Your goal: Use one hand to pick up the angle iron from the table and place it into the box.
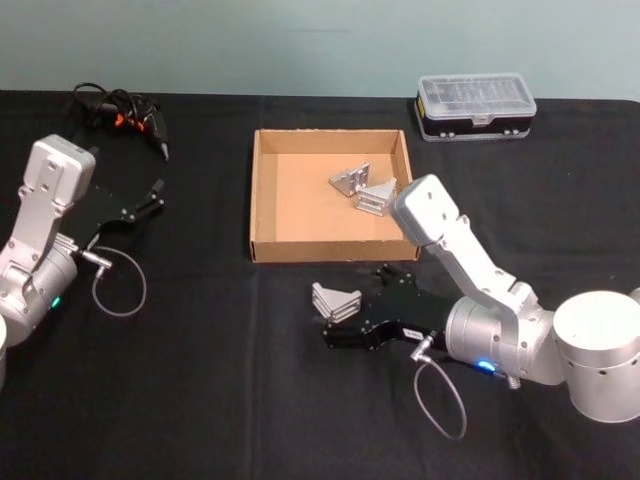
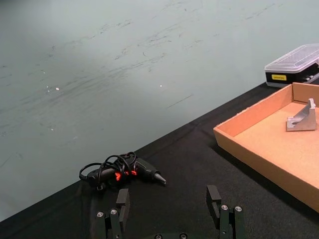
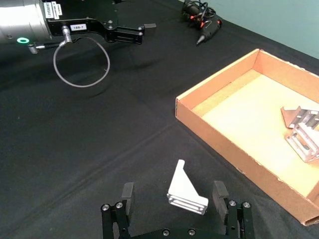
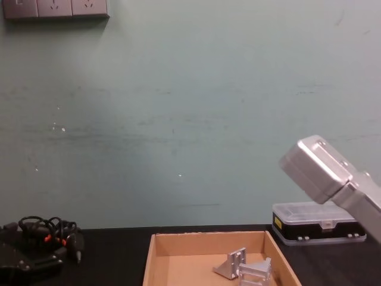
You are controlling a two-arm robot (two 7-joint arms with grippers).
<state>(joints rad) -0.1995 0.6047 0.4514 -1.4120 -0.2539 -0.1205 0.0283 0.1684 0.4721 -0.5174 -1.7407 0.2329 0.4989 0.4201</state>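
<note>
One silver angle iron [image 1: 335, 300] lies on the black table [image 1: 200, 380], just in front of the tan box [image 1: 325, 248]. My right gripper [image 1: 354, 306] is low over the table and open. In the right wrist view the angle iron [image 3: 185, 191] sits between its fingers [image 3: 127, 193], not touched by them. Two more angle irons [image 1: 350, 180] [image 1: 378, 197] rest inside the box at its far right. My left gripper [image 1: 154, 196] is parked at the left of the table, open and empty [image 2: 168, 200].
A black plastic case with a clear lid [image 1: 475, 105] stands behind the box at the right. A black tool with a coiled cable [image 1: 125, 115] lies at the far left. A green wall rises behind the table's far edge.
</note>
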